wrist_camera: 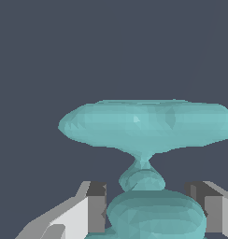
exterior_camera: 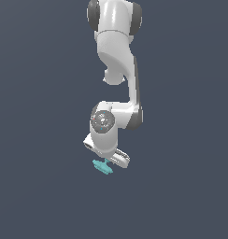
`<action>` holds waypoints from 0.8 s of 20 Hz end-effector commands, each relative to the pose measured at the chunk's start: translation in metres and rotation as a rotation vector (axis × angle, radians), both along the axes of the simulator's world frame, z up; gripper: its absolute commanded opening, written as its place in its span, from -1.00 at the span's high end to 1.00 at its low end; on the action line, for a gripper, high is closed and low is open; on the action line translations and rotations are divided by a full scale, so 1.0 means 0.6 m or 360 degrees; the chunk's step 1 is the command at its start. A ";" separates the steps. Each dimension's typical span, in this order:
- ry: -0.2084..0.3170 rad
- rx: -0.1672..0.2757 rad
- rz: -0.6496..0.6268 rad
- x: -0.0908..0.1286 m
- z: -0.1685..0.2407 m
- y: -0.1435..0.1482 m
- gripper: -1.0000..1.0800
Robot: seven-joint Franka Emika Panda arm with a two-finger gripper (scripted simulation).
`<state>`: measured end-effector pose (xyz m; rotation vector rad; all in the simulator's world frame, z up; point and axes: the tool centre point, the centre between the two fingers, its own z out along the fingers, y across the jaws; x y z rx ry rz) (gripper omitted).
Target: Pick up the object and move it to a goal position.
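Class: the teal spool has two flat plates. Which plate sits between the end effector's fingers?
The smaller-looking plate nearest the wrist camera sits between the two fingers of the end effector. The other plate, beyond the thin stem, lies clear of them.

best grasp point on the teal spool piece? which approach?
Grip the small teal spool-like piece on its near plate, across the narrow width. In the wrist view that plate sits between the claw fingers, no clear gap showing on either side, so it looks to fill the opening. The thin stem looks too slight to hold. Keep the present approach, along the stem axis.
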<state>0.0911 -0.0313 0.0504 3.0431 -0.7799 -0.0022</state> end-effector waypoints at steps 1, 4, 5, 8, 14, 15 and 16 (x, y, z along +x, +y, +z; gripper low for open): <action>-0.0002 0.0000 0.0000 -0.005 0.021 0.003 1.00; -0.0002 0.0001 0.0000 -0.014 0.054 0.008 1.00; -0.0002 0.0001 0.0000 -0.018 0.067 0.010 1.00; -0.0002 0.0001 0.0000 -0.030 0.112 0.017 1.00; -0.0002 0.0002 0.0000 -0.059 0.221 0.033 1.00; -0.0002 0.0002 0.0000 -0.064 0.240 0.036 1.00; -0.0002 0.0002 0.0000 -0.069 0.259 0.039 1.00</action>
